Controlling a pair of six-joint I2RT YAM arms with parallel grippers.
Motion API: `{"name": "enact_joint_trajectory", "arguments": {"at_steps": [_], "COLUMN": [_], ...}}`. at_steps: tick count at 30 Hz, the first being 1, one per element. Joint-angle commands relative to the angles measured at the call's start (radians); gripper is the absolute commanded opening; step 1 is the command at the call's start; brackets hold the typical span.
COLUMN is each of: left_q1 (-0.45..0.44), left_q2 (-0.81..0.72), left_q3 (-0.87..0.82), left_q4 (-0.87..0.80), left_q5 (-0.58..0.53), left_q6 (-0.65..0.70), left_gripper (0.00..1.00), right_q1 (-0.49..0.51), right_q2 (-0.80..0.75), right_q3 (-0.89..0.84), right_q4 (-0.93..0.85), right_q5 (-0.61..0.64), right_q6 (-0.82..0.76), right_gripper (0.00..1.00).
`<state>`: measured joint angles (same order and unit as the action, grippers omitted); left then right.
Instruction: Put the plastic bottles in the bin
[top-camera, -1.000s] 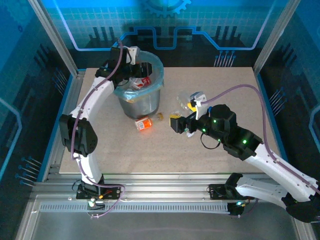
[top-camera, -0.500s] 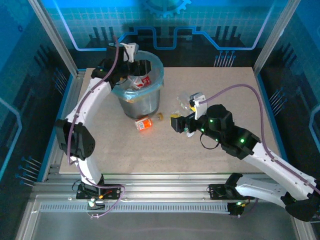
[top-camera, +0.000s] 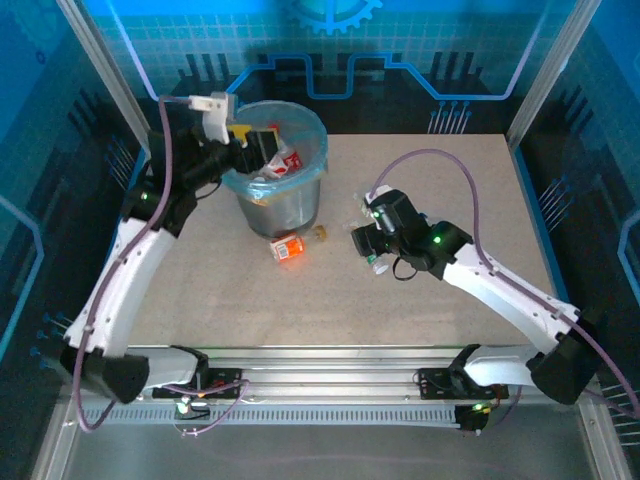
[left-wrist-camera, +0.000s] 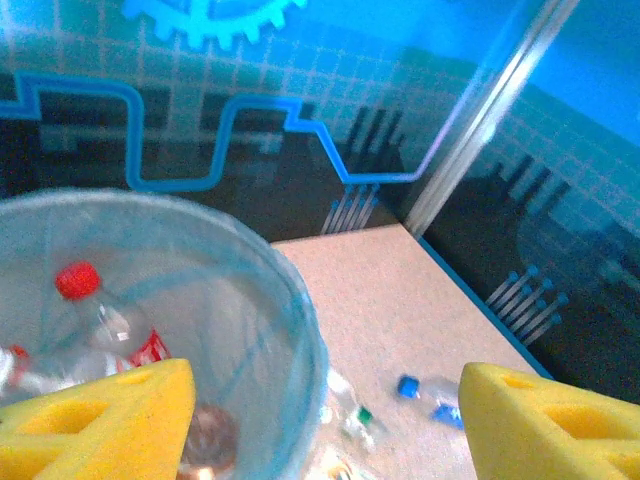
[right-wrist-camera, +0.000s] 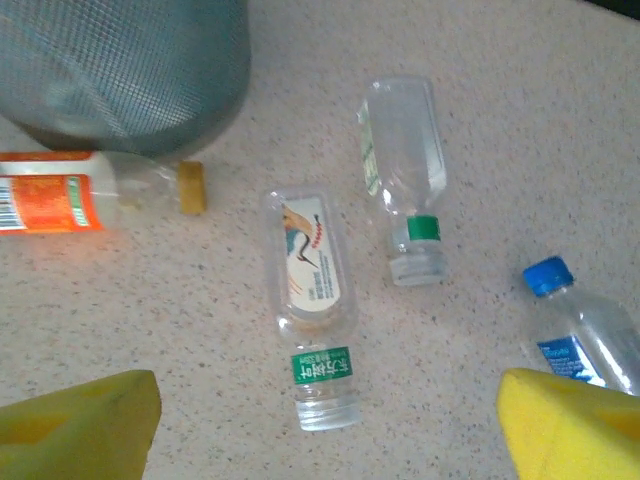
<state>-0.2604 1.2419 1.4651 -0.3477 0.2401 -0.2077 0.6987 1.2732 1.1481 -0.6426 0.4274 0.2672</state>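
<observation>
Speckled beige table (top-camera: 200, 300) forms the floor of a blue-lit enclosure framed by metal posts. From above, the left gripper (top-camera: 258, 143) hangs over the left rim of the bin (top-camera: 295, 210), a round grey bucket lined with a thin light-blue bag (top-camera: 318, 150). Its jaws stand apart with nothing between them. Crumpled bottles with red labels lie inside the bin. The right gripper (top-camera: 366, 243) hovers low over the table to the right of the bin, jaws spread and empty. An orange-labelled bottle (top-camera: 288, 247) lies on its side just in front of the bin's base.

At the left wrist, two yellow pads (left-wrist-camera: 100, 420) of foam sit wide apart at the lower corners, gripping nothing. The bag-covered rim curves between them, and a red-capped bottle (left-wrist-camera: 110, 320) of clear plastic rests inside. Beyond the rim, a blue-capped bottle (left-wrist-camera: 430, 388) lies on the table.

At the right wrist, the yellow pads (right-wrist-camera: 575, 425) are likewise far apart and touch nothing. A flat clear bottle (right-wrist-camera: 310, 275) with a green neck band lies on the table between them, capped neck toward the bottom of the view. Just to its right lies a rounder clear bottle (right-wrist-camera: 405, 160), also green-banded. The bin's grey wall, finely meshed in texture, stands at the upper left.
</observation>
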Motion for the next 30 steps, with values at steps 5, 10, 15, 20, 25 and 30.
{"name": "enact_joint_trajectory", "arguments": {"at_steps": [5,10,15,20,25,30], "left_q1": [-0.118,-0.180,-0.194,-0.197,-0.198,-0.198], "left_q2": [-0.163,-0.190,-0.226,-0.267,-0.278,-0.302], "left_q3": [-0.274,-0.402,-0.494,-0.559,-0.583,-0.621], "left_q4": [-0.032,-0.044,-0.030,-0.001,-0.021,-0.013], "left_q5": [-0.030,-0.013,-0.013,-0.031,-0.037,-0.062], "left_q6": [0.054,0.050,0.001,-0.019,-0.036,-0.041], "left_gripper": [0.71,0.71,0.71,0.71,0.71,0.71], "right_q1": [-0.092,-0.117,-0.128,-0.131,-0.135,-0.137], "right_q2": [0.120,0.232,0.343,0.445,0.527,0.609], "right_q3": [-0.047,-0.056,-0.042,-0.015,-0.005,0.036], "right_q4": [0.068,0.127,0.163,0.180,0.211,0.204], "right_q5": [-0.087,-0.111,-0.134,-0.157,-0.193,-0.219], "right_q6": [0.001,0.004,0.010,0.001,-0.011,-0.022], "right_gripper": [0.84,0.83,0.84,0.88,0.86,0.81]}}
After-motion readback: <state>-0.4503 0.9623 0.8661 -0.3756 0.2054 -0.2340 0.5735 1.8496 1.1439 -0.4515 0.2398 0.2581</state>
